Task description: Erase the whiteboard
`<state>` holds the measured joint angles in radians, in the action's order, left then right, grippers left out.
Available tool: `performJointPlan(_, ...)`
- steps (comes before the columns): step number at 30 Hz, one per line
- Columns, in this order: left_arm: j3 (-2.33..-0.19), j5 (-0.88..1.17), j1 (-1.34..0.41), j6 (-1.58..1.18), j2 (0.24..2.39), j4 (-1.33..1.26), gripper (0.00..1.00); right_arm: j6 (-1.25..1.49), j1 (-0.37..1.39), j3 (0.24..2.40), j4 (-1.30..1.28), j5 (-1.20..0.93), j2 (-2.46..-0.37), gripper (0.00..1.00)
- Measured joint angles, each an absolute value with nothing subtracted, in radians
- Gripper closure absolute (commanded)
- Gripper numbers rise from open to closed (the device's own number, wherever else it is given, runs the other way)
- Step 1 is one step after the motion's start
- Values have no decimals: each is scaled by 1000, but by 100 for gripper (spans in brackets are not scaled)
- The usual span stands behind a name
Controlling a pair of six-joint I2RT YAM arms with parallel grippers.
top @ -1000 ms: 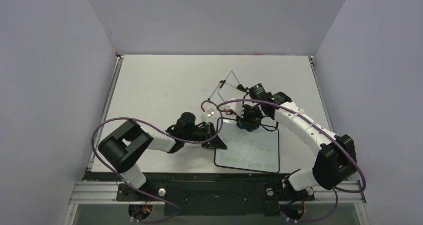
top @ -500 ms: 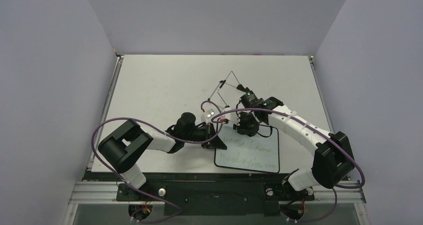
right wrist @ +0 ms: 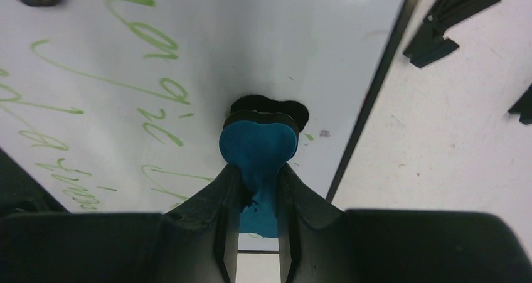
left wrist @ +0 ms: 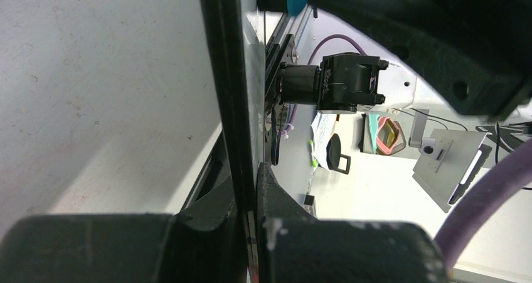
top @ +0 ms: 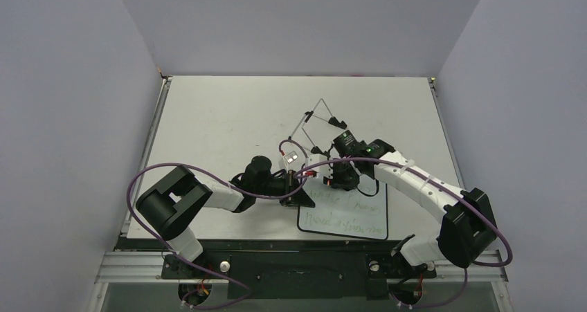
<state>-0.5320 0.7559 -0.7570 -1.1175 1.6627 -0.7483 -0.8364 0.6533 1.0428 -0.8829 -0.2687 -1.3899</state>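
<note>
The whiteboard [top: 344, 212] is held up off the table [top: 221, 118] in the lower centre of the overhead view, just below the wire easel stand [top: 317, 122]. The left gripper [top: 296, 191] is clamped shut on the board's left edge. Its wrist view shows the black frame [left wrist: 229, 107] running edge-on between the two fingers [left wrist: 295, 245]. The right gripper [right wrist: 258, 181] is closed on a blue eraser [right wrist: 258, 146], whose dark felt face presses on the white surface close to the frame at the right of that view. Overhead, this puts the eraser at the top of the board.

Green handwriting [right wrist: 147, 41] fills the upper left and left of the right wrist view. Overhead, at least two lines of it cross the middle and bottom of the board, so most of the wiping looks undone.

To do this step well, I judge the eraser should be held flat and pressed down. It should sweep the full width in overlapping passes, working from the top band towards the bottom edge. The left clamp should hold firm so the board does not slide or pivot under the push. Strokes should stop short of the left gripper's fingers and of the frame. There the felt could catch and twist the eraser out of the pinch, which grips only its blue back.
</note>
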Motion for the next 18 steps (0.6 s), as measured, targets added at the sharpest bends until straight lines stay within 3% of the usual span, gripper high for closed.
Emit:
performJointPlan(9, -532, 756, -758, -1112, 1663, -752, 100, -706, 577, 1036, -755, -156, -1389, 100)
performJointPlan(18, -532, 756, -758, -1114, 1663, -748, 100, -850, 637, 1032, -880, -308, -1384, 100)
